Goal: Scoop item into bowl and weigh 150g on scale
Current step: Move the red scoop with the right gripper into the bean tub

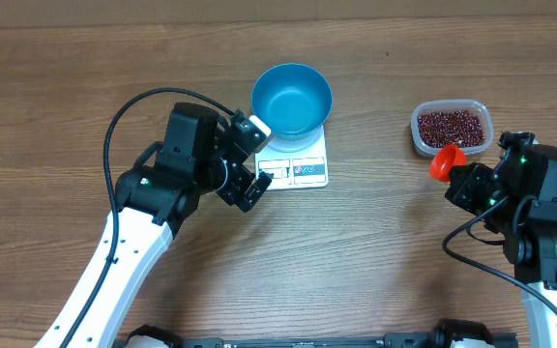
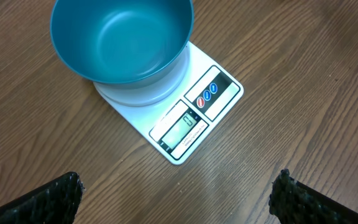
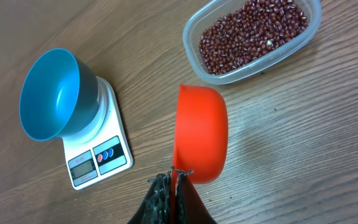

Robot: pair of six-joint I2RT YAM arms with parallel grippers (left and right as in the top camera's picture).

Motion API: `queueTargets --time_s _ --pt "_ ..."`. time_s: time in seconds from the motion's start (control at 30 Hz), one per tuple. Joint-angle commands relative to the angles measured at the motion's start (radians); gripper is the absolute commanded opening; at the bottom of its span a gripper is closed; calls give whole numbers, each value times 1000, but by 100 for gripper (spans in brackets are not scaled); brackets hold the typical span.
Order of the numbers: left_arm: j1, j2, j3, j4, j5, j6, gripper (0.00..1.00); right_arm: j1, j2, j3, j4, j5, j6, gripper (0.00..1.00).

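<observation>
The bowl (image 1: 291, 97) at upper centre is deep blue outside and lighter blue inside. The scale (image 1: 303, 169) is white, with a grey display and red and blue ovals. Dark red-brown beans (image 1: 451, 124) fill a clear tub (image 1: 417, 135). The scoop (image 1: 445, 160) is orange-red. The table (image 1: 356, 261) has a brown wood grain.

The left arm (image 1: 167, 179) and right arm (image 1: 547, 246) show white links (image 1: 114, 263), black housings (image 1: 193, 130), looping cables (image 1: 114, 135), seemingly green lights (image 1: 145, 180).
</observation>
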Motion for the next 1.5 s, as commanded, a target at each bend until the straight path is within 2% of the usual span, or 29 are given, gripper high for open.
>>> queueTargets --time_s 0.0,0.17,0.4,0.57,0.63,1.03,1.2,1.47 --pt "-7 6 -5 2 5 -13 99 -4 0 36 -1 6 3 4" --pt "-7 6 -5 2 5 -13 100 -5 56 107 -40 -2 -27 4" --pt "-7 6 -5 2 5 -13 100 -5 348 466 -229 0 -188 3" --pt "-7 6 -5 2 5 -13 100 -27 544 705 -333 32 -225 4" --pt "-7 6 -5 2 5 -13 100 -53 633 784 -340 37 -319 4" --pt "-7 6 -5 2 5 -13 99 -117 834 789 -292 105 -633 4" --pt "-7 6 -5 2 5 -13 100 -120 893 789 -282 118 -690 4" --pt "-7 6 -5 2 5 -13 100 -124 929 764 -203 193 -689 4"
